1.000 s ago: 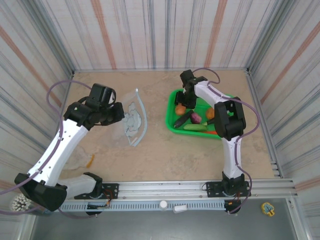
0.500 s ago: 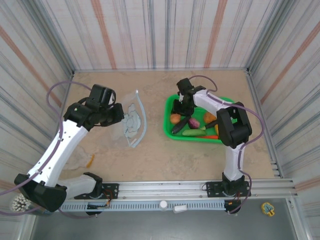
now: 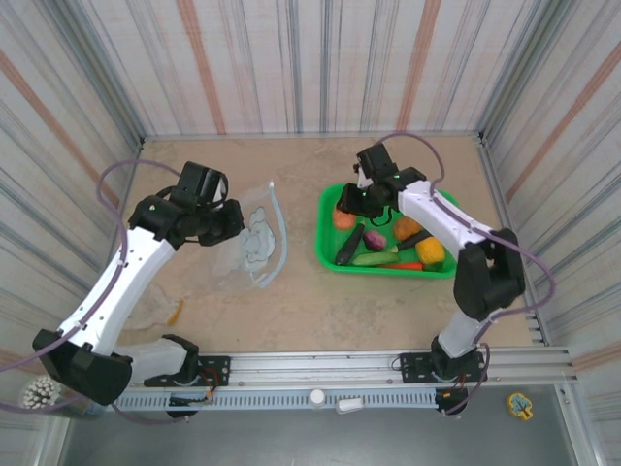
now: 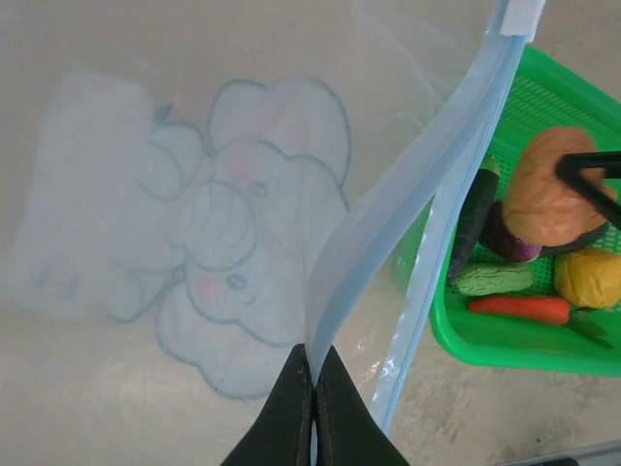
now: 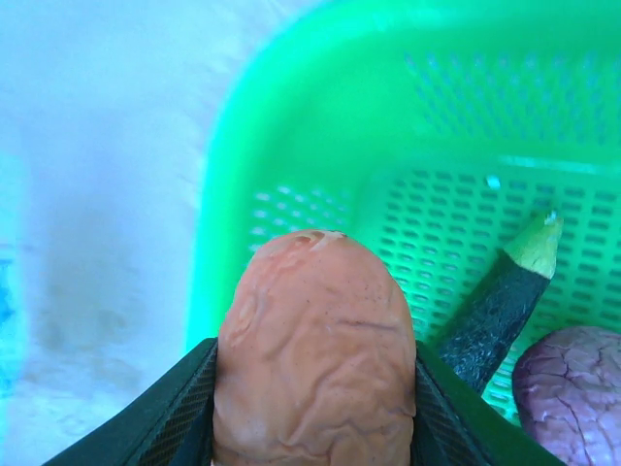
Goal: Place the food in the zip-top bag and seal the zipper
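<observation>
Surface: a beige, marbled table (image 3: pixel 320 301), with a metal rail (image 3: pixel 330 367) along its near edge where the arm bases sit.
Room: striped corrugated walls (image 3: pixel 291 68) close the far, left and right edges.
Zip-top bag (image 3: pixel 257 238): lies left of the surface's centre, about midway between the near and far edges, with one side raised.
Basket (image 3: pixel 323 228): green mesh, on the right half of the surface, clear of the right edge and near the bag without touching it.
Left gripper (image 3: pixel 233 221): at the bag's left side, fingers pressed together on the zipper (image 3: pixel 279 228).
Right gripper (image 3: pixel 351 201): over the basket's far-left corner, clamped on an orange piece (image 3: pixel 345 218).
Food in the basket: eggplant (image 3: pixel 349 243), cucumber (image 3: pixel 374 258), carrot (image 3: pixel 408 265), yellow pepper (image 3: pixel 430 252), purple ball (image 3: pixel 375 238) and a second orange round (image 3: pixel 407 228).
Left wrist view adds: the black fingertips (image 4: pixel 312 364) pinch the light-blue strip (image 4: pixel 408 194), which rises away from them; the elephant print (image 4: pixel 233 243) shows through the clear film, and the basket lies behind.
Right wrist view adds: the held piece (image 5: pixel 315 359) is wrinkled and fills the gap between both pads (image 5: pixel 184 413); the eggplant's green tip (image 5: pixel 539 243) and the purple ball (image 5: pixel 572 388) lie below it.
Overhead view adds: a small orange scrap (image 3: pixel 176 311) lies near the surface's left edge.
</observation>
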### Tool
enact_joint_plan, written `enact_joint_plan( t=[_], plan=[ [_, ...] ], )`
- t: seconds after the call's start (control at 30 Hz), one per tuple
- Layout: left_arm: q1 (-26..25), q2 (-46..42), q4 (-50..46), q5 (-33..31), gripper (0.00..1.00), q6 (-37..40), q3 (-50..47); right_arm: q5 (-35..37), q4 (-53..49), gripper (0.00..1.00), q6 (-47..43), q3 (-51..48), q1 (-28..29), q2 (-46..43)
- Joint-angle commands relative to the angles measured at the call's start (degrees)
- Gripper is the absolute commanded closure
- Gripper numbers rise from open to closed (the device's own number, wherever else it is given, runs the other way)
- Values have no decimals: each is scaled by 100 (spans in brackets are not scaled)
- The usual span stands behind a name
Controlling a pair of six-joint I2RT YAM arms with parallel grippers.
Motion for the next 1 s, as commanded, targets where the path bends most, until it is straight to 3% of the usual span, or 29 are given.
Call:
enact_joint_plan(
  t=[0.0, 0.2, 0.37, 0.6, 0.63, 0.7, 0.73, 0.97],
  plan=[
    [77, 197, 38, 369, 100, -172, 376, -166, 544, 59, -107, 25, 109, -672],
    [131, 512, 98, 686, 100, -297, 712, -656, 1529, 62, 282, 102, 793, -1028],
    [127, 620, 69, 741, 100, -291, 981, -148, 1287, 60, -9, 767, 1579, -659],
    [127, 538, 132, 794, 100, -273, 1224, 433, 824, 60, -116, 1256, 2187, 110],
    [127, 495, 151, 747, 100, -273, 1221, 493, 825, 54, -133, 1268, 2258, 164],
    [127, 424, 167, 683, 100, -281, 1219, 625, 771, 29, -139, 1304, 2370, 244],
    [127, 387, 195, 663, 100, -299, 1188, 675, 780, 24, -138, 1304, 2390, 248],
    [136, 312, 329, 592, 100, -343, 1039, 468, 933, 19, -189, 1196, 2363, 95]
  ],
)
